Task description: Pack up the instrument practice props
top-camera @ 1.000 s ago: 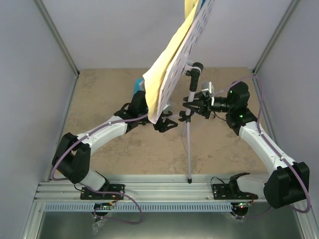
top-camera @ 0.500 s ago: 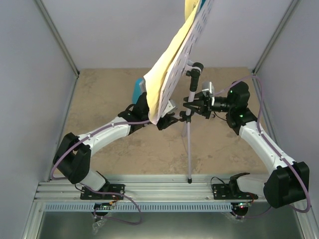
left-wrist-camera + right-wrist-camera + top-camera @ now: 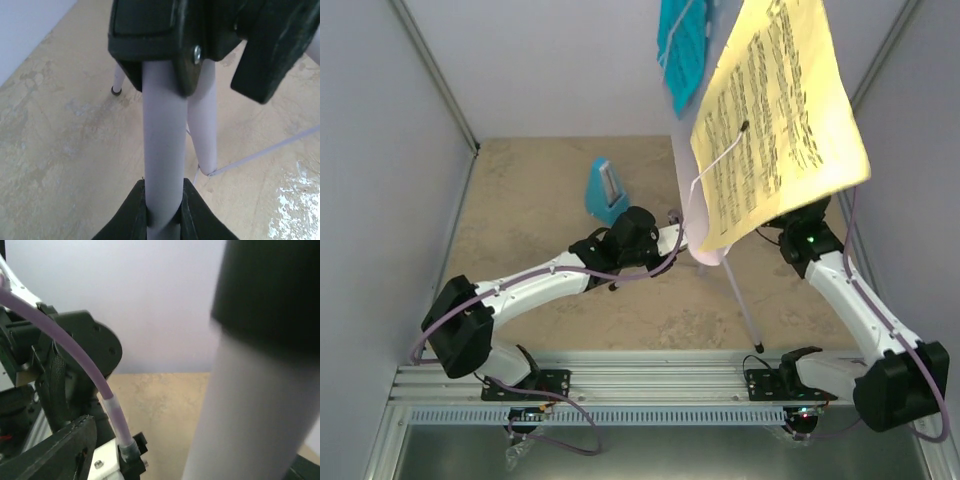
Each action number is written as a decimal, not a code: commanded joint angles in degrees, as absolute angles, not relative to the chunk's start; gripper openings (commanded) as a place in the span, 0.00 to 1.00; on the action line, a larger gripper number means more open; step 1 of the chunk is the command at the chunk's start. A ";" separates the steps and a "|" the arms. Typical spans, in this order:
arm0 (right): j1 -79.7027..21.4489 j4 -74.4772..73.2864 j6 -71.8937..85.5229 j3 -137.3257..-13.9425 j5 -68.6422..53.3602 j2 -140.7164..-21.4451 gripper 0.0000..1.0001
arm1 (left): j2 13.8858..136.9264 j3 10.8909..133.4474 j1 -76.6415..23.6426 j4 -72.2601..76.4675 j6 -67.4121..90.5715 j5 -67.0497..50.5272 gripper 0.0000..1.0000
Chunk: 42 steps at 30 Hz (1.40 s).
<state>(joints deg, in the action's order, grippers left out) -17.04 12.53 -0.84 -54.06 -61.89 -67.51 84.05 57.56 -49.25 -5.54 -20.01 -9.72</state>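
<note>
The pale lilac music stand (image 3: 741, 303) leans over the table, its pole (image 3: 164, 150) running up to a black collar (image 3: 165, 45). My left gripper (image 3: 164, 196) is shut on that pole, reaching in from the left (image 3: 670, 238). The yellow music sheet (image 3: 780, 110) faces the top camera and hides the stand's desk and my right gripper. The cyan sheet (image 3: 684, 48) hangs behind it at the top. In the right wrist view my right gripper (image 3: 180, 460) stands open, its left finger (image 3: 60, 450) clear of the blurred pole (image 3: 250, 415). The blue metronome (image 3: 606, 190) stands on the table.
Pale walls close in the sandy table (image 3: 520, 250) on the left, back and right. One stand leg ends in a black foot (image 3: 757, 348) by the aluminium base rail (image 3: 640, 385). A purple cable (image 3: 75, 357) runs along the left arm, close to my right gripper.
My left gripper moved right and shut on the stand's pole. My right gripper let go and opened. The stand swung over, turning the yellow sheet to the camera; its foot shifted right.
</note>
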 commanded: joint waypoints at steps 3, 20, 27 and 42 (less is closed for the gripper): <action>-17.75 16.21 -0.27 -49.50 -50.22 -58.81 0.85 | 81.46 53.42 -50.89 -7.10 -10.84 -2.49 0.00; -17.75 12.00 20.41 -42.27 -21.41 -50.26 0.98 | 82.71 54.80 -51.65 -2.23 18.56 23.30 0.00; -17.75 3.46 22.83 -42.13 -16.55 -47.81 0.98 | 91.86 62.38 -54.05 -5.72 23.57 32.05 0.00; -17.89 4.80 13.03 -40.35 -21.40 -51.82 0.98 | 99.05 69.00 -58.18 -11.91 18.70 39.69 0.00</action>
<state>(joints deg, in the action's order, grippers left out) -17.54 4.08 18.46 -37.78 -18.26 -48.86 96.90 69.14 -55.24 -6.00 24.77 39.81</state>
